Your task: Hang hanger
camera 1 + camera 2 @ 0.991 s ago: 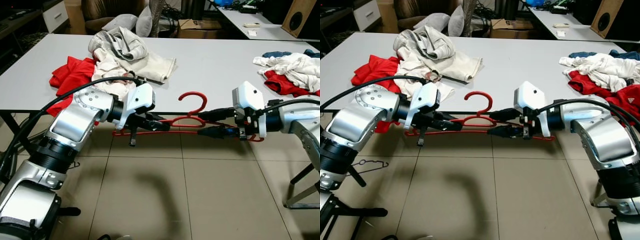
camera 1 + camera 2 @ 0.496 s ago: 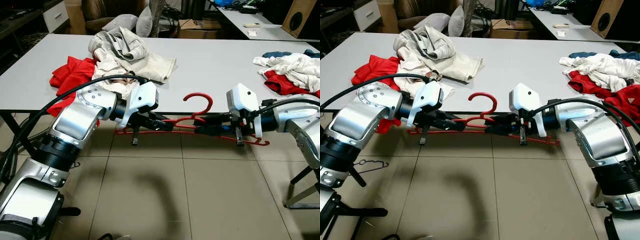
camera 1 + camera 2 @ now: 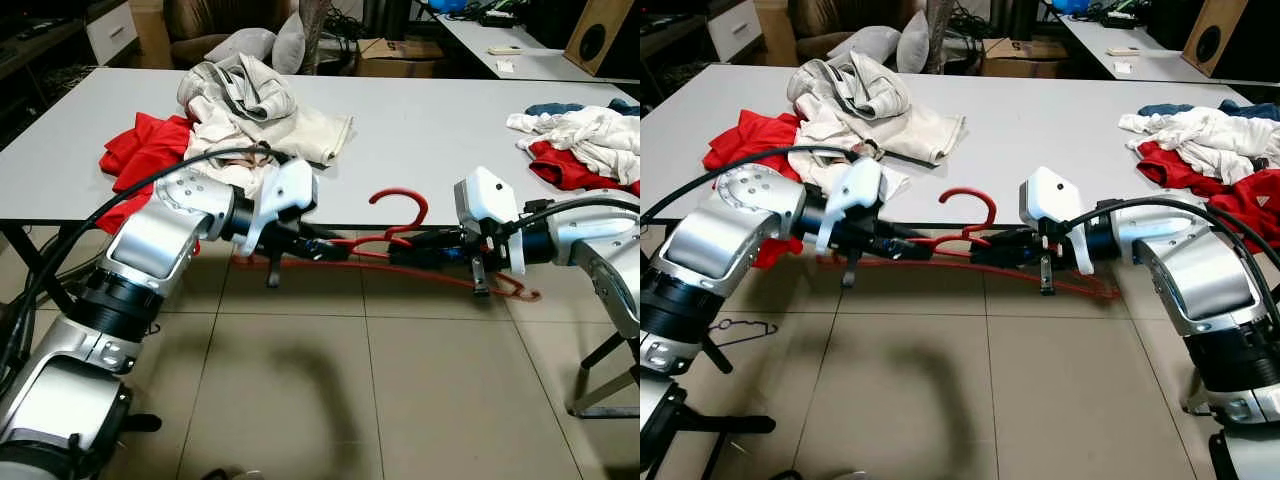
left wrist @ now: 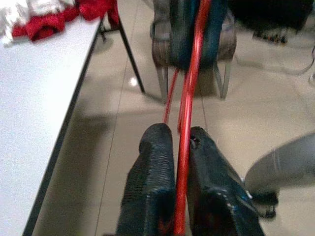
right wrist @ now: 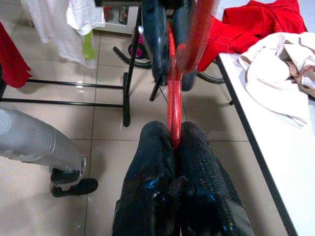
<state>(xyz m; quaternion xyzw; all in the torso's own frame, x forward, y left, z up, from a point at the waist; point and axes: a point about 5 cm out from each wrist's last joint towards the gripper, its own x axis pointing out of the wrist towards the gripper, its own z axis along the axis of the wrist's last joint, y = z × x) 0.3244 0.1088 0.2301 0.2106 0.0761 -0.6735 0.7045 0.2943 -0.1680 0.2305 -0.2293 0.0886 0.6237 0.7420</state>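
While a long grey table [image 3: 420, 130] spans the scene above a beige tiled floor [image 3: 400, 400], both silver arms reach toward each other just in front of its near edge and share one object between them. On the table's left part lies a heap of cream and grey clothes [image 3: 255, 105] with a red garment [image 3: 140, 150] beside it; at the far right sits another pile of white, red and blue laundry [image 3: 580, 140]. A black hanger [image 3: 740, 327] lies on the floor at the left. The red hanger [image 3: 400, 205] is held in the air, roughly level, its hook pointing up against the table edge and its right end dipping a little lower. The left gripper [image 3: 325, 250] has its two black fingers [image 4: 152, 182] pressed together on the hanger's left arm, the red wire running between them in the left wrist view. The right gripper [image 3: 985, 250] is likewise clamped on the hanger near the neck below the hook, its fingers [image 5: 197, 167] squeezing the red bar.
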